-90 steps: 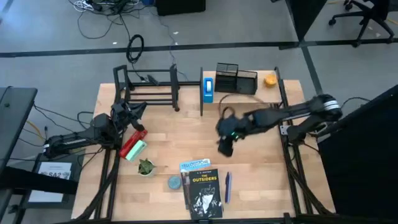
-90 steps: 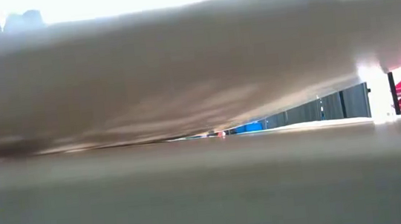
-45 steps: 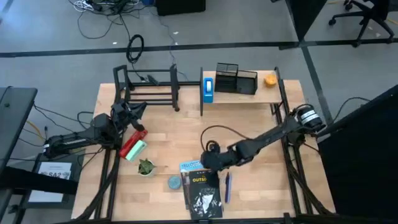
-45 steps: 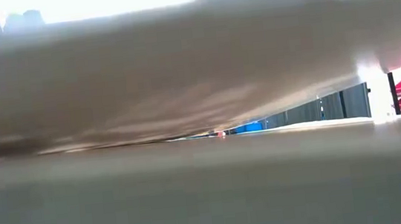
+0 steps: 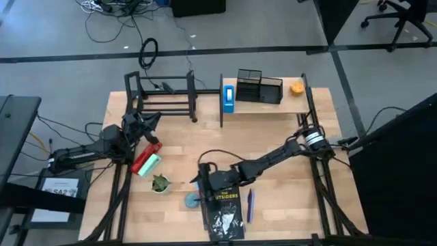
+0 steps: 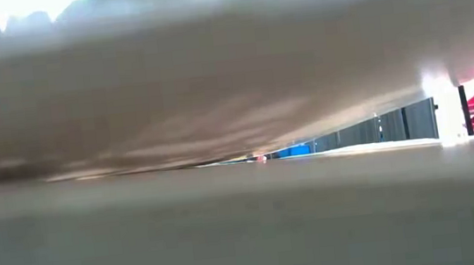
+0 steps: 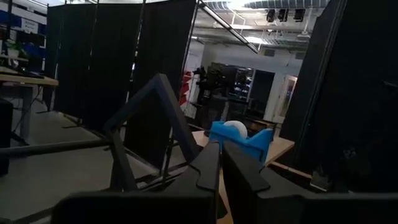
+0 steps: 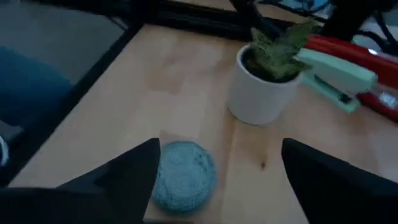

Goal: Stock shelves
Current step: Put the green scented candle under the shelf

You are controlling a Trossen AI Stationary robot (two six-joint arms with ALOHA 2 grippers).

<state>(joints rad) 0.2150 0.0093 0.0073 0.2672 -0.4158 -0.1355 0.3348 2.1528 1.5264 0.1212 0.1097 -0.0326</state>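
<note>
The right gripper [image 5: 200, 188], fingers spread wide, reaches for the small round blue-grey object [image 8: 182, 175] on the bench's near side and must next descend around it, while the left gripper [image 5: 140, 130], fingers clenched on nothing, waits at the left.

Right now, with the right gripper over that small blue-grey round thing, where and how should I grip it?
Probably from straight above, pinching across its round sides. The blue-grey disc lies flat and low on the table, and the open right gripper is not yet around it. The potted plant stands apart from it, so closing looks unobstructed.
</note>
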